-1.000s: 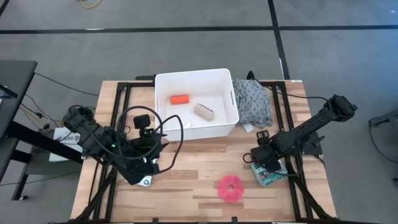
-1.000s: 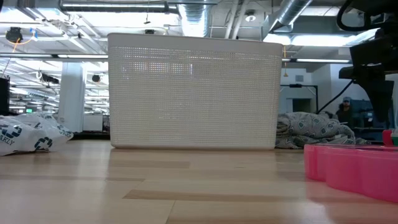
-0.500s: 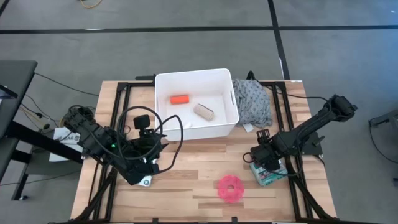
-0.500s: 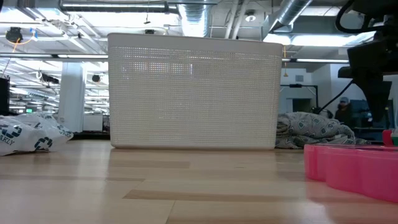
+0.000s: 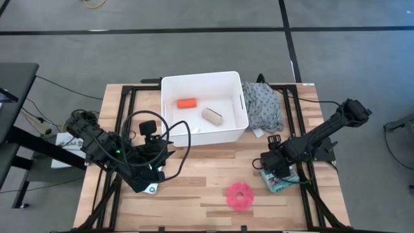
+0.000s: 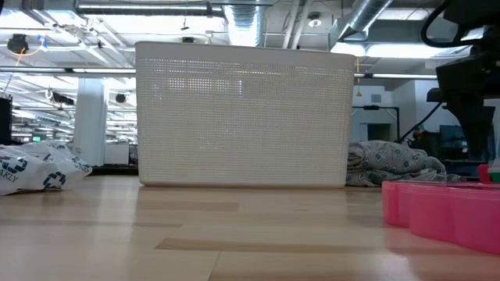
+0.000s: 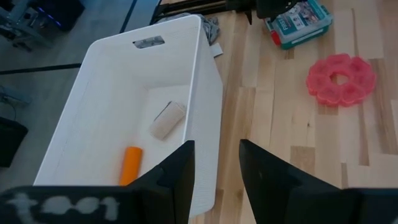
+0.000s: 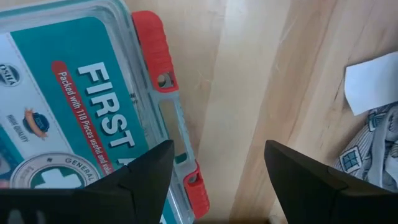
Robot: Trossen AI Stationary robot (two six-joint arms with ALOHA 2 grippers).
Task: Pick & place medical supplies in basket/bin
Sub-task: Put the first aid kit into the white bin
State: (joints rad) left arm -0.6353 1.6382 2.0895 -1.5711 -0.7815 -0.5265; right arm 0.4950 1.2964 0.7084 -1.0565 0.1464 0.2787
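The white bin (image 5: 204, 81) stands at the table's far middle, with an orange cylinder (image 5: 187, 102) and a beige roll (image 5: 212, 116) on its floor. A teal-and-white first-aid box (image 5: 282, 182) with red latches (image 8: 153, 53) lies flat at the right. My right gripper (image 5: 274, 164) hangs open over the box's latch edge (image 8: 177, 134), pointing down, one finger above the lid and one above bare wood. A pink ring (image 5: 239, 196) lies near the front. A white packet (image 6: 39, 173) with green print lies at the left. My left gripper (image 7: 216, 180) waits open, raised left of the bin.
A grey patterned cloth (image 5: 262, 107) is heaped against the bin's right wall, with a small white paper piece (image 8: 373, 81) at its near edge. Bare wood lies between the bin, the pink ring and the box. Black frame rails run along both table sides.
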